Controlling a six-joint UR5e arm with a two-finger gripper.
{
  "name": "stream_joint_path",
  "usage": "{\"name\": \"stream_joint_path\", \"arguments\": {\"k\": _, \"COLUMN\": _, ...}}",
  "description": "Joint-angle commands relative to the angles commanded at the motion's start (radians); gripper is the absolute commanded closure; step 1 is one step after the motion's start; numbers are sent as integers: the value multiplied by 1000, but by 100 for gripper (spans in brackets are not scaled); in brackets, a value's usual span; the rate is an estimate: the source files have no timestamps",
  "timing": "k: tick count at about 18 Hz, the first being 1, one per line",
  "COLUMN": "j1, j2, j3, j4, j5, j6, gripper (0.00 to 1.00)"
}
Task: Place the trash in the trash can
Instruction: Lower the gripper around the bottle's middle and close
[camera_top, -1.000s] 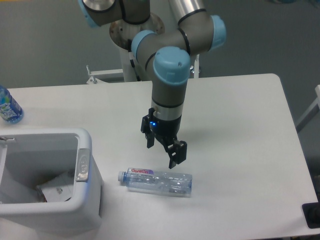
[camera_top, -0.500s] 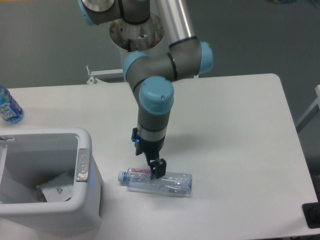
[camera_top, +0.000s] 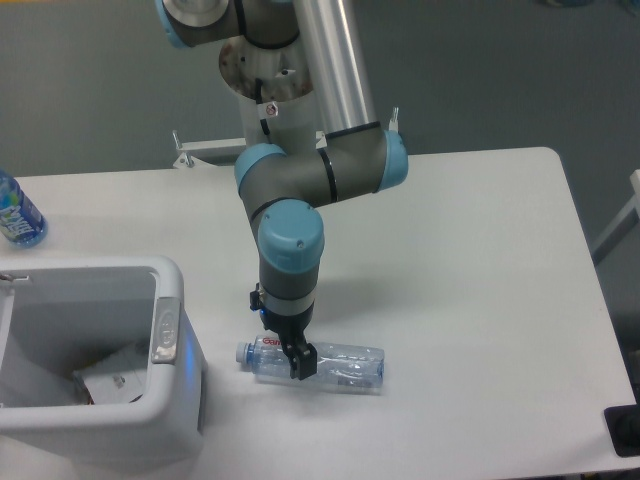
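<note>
Clear, crushed plastic: the bottle (camera_top: 335, 366) lies on its side on the white table (camera_top: 480, 260), white cap toward the trash can (camera_top: 170, 400), red lettering half hidden. I see my gripper (camera_top: 294, 362) down over its label end; whether the fingers clamp it, I cannot tell.

Trash can (camera_top: 178, 400) wall left of bottle (camera_top: 330, 365); table (camera_top: 480, 280) open rightward.

A robotics lab: an industrial arm (camera_top: 300, 180) bolted beside a bare white table (camera_top: 470, 260) (plain grey floor).
</note>
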Motion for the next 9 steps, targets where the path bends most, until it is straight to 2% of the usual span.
{"name": "stream_joint_path", "arguments": {"k": 8, "j1": -14, "j2": -29, "j3": 14, "j4": 0, "j5": 29, "j6": -35, "gripper": 0}}
{"name": "stream_joint_path", "arguments": {"k": 9, "j1": -20, "j2": -29, "j3": 15, "j4": 0, "j5": 29, "j6": -43, "gripper": 5}}
